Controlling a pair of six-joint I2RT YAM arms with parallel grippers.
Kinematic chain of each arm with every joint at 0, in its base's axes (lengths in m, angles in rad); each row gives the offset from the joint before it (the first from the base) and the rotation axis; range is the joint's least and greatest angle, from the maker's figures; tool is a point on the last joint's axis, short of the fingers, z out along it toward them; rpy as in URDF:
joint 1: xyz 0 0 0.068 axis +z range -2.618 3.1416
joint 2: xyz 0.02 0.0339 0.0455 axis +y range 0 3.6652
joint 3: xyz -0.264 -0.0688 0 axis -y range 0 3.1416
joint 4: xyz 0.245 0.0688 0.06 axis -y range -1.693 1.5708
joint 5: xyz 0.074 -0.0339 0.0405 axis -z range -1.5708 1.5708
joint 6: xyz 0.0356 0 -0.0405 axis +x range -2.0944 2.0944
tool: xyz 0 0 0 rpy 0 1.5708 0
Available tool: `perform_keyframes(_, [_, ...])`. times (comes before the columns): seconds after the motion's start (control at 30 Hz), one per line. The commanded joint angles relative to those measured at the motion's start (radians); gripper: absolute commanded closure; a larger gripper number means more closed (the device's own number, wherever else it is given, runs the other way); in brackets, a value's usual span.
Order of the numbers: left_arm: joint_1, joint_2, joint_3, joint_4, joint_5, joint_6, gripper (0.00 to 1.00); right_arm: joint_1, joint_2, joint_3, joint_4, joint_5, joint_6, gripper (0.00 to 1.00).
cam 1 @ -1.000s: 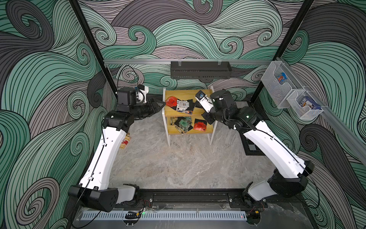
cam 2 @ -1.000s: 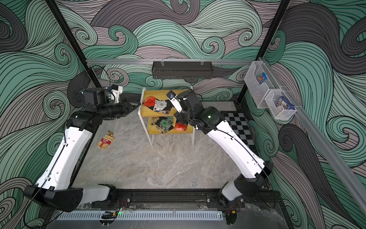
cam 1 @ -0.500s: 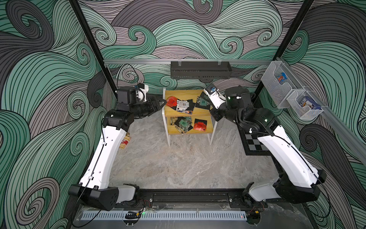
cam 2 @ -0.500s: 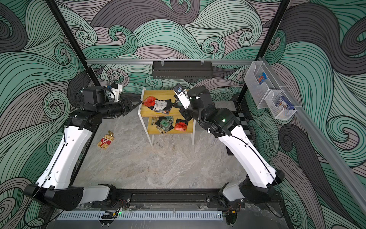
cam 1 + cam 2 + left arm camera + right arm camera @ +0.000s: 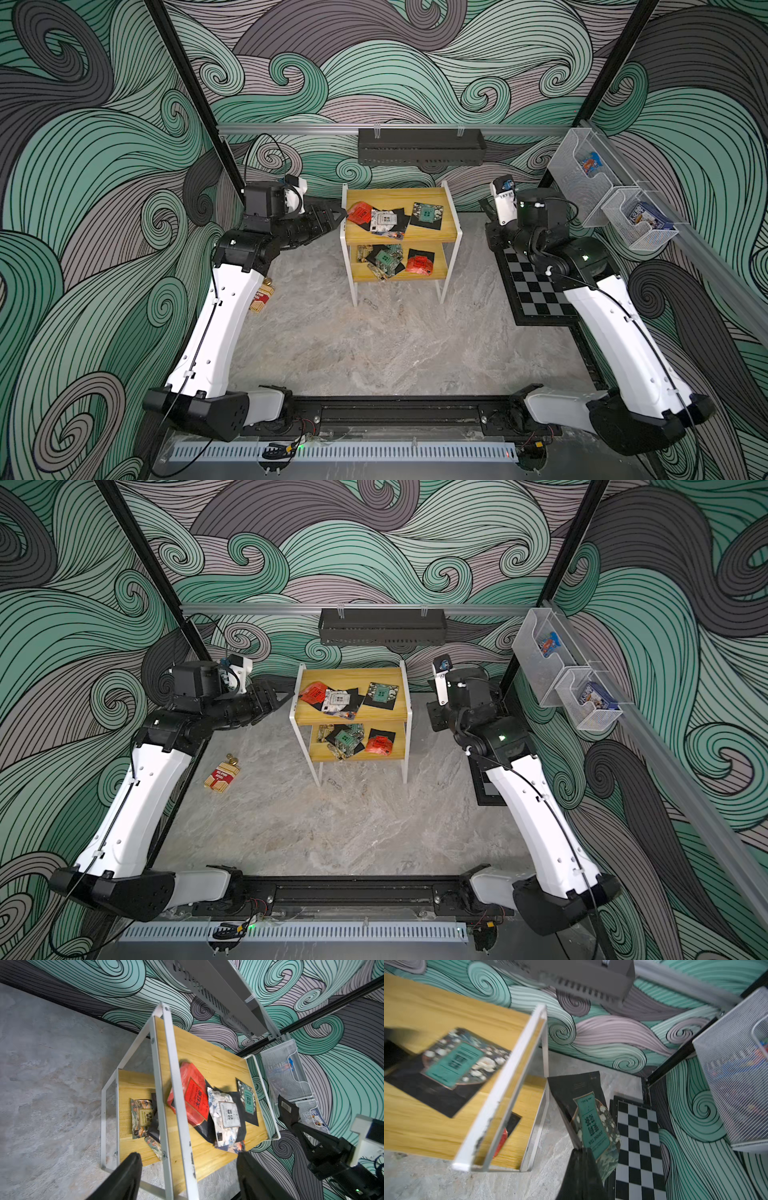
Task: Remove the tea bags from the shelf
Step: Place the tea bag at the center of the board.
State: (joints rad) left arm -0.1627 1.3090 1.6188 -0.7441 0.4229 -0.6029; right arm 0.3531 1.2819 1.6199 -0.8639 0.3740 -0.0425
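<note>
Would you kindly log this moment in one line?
left gripper open, empty, at shelf | right gripper shut on teal tea bag, off shelf | other tea bags on both tiers

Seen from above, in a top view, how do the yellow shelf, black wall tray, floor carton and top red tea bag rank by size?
In a top view, largest first:
1. shelf
2. black wall tray
3. carton and red tea bag: these look about alike, so they are left unranked.
</note>
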Motion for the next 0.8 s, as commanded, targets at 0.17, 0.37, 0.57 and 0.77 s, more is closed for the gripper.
perform_keyframes(0.17, [0.032, -0.055, -0.142, -0.012, -0.092, -0.009, 0.25, -0.097, 0.006, -0.223, 0.123, -0.063, 0.161, 1.00])
perform_keyframes(0.37, [0.038, -0.088, -0.239, 0.014, -0.098, -0.016, 0.25, -0.110, 0.050, -0.377, 0.237, -0.051, 0.203, 1.00])
perform_keyframes(0.57, [0.040, -0.112, -0.323, 0.035, -0.101, -0.033, 0.26, -0.111, 0.140, -0.436, 0.279, -0.042, 0.278, 1.00])
perform_keyframes(0.77, [0.042, -0.118, -0.360, 0.050, -0.099, -0.042, 0.26, -0.111, 0.225, -0.465, 0.341, -0.060, 0.306, 1.00])
